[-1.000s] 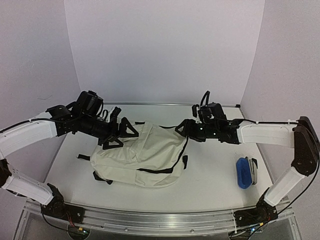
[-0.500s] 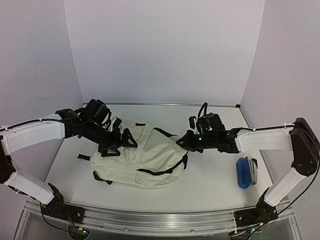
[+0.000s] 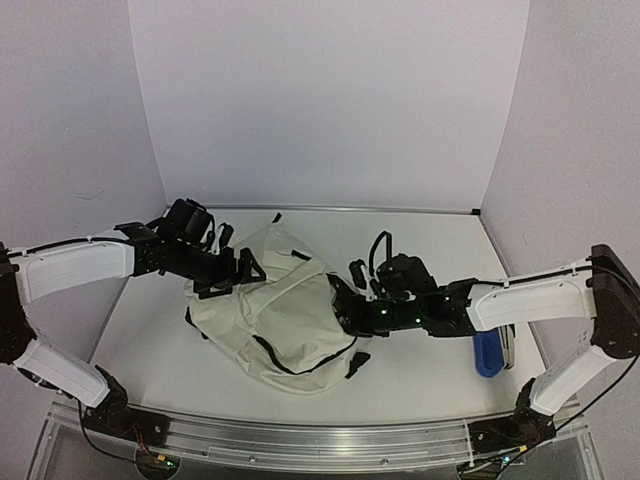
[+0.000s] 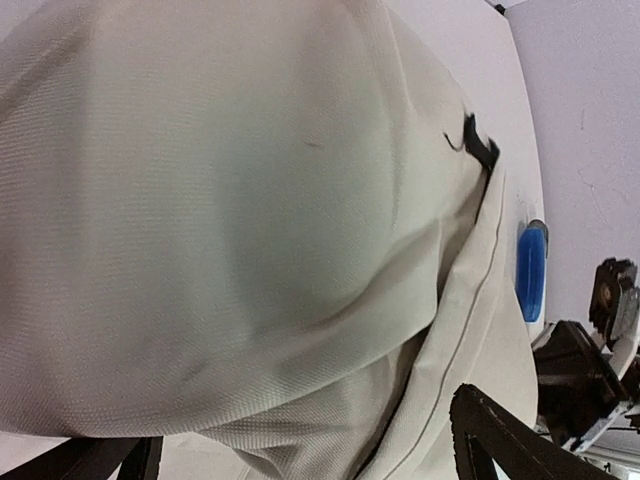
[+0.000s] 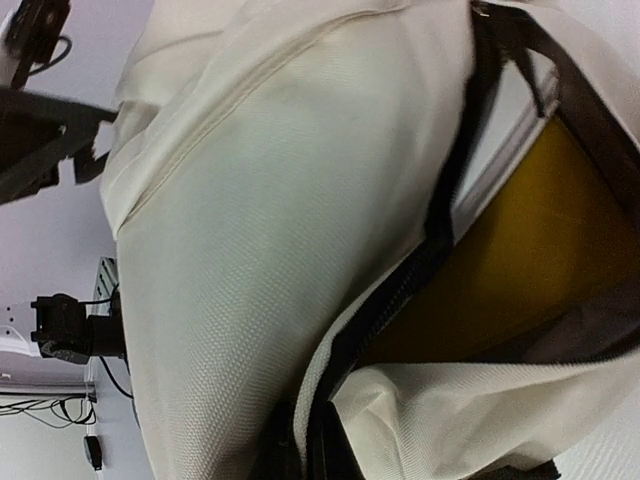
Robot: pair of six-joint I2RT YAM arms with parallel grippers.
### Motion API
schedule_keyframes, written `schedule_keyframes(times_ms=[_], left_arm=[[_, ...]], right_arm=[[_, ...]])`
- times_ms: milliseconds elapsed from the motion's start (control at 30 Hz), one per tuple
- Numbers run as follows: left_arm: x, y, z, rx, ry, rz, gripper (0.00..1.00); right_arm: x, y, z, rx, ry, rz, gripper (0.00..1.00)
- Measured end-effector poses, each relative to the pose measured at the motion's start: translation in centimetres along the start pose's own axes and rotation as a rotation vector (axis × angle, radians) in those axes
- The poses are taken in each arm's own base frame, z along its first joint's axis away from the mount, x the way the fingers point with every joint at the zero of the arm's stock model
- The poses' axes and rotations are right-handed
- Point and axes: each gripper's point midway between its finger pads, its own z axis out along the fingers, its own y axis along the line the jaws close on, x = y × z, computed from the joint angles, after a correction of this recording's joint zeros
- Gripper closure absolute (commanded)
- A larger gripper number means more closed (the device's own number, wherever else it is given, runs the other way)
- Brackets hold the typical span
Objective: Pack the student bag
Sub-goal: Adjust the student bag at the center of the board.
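Student bag sits mid-table in the top view, shifted slightly toward 9 o'clock, lying on the white table. The cream canvas is bunched and humped. A black zipper line runs across its lower half, and a black strap end sticks out at the 5 o'clock corner.

Left gripper is at the bag's 10 o'clock edge with its jaws spread wide. In the left wrist view, cream fabric fills the space between the two black fingers. They straddle the hump and aren't clamped on it. I can't tell whether the pads touch the cloth.

Right gripper is at the bag's 3 o'clock edge with its jaws pressed together. In the right wrist view, the black-trimmed zipper edge runs straight down into the jaws, so this reads as a pinch on the rim of the opening. The mouth gapes toward 3 o'clock in that view, showing dark lining and a yellow surface inside. I can't tell what the yellow item is.

Blue object lies at 3 o'clock on the table, well apart from the bag and partly hidden behind the right forearm. It also shows at 3 o'clock in the left wrist view, past the bag's edge.
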Motion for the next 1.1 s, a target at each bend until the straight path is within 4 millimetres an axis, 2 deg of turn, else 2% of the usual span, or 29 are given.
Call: schedule_keyframes(times_ms=[100,333,433,500,667,767,833,967,1100], left_arm=[[-2.1,0.2,1.3,0.019,-0.035,0.022,0.0],[-9.9,0.4,4.5,0.123,-0.121,0.04,0.0],[-12.5,0.2,5.0,0.153,-0.146,0.07,0.0],[-13.7,-0.3,4.8,0.16,-0.163,0.106,0.0],[-14.1,-0.8,3.6,0.144,-0.181,0.161,0.0],[-13.6,-1.0,1.8,0.131,-0.207,0.177,0.0],[-12.8,-1.2,0.1,0.131,-0.224,0.181,0.0],[-11.2,-1.5,-2.8,0.148,-0.255,0.162,0.0],[-8.9,-0.7,-3.4,0.157,-0.233,0.093,0.0]], right_arm=[[0.2,1.9,0.0,-0.026,-0.006,-0.026,0.93],[1.3,6.4,-0.2,-0.098,0.002,-0.078,0.58],[2.0,7.0,-0.3,-0.1,0.009,-0.081,0.46],[2.0,6.5,-0.7,-0.062,-0.004,-0.074,0.41],[-0.6,5.5,-3.6,0.025,-0.116,-0.065,0.37],[-2.5,5.0,-5.3,0.05,-0.183,-0.053,0.38],[-3.6,4.2,-5.8,0.074,-0.213,-0.043,0.41],[-5.0,1.8,-5.7,0.146,-0.236,-0.033,0.56],[-4.6,0.5,-3.6,0.195,-0.193,-0.045,0.62]])
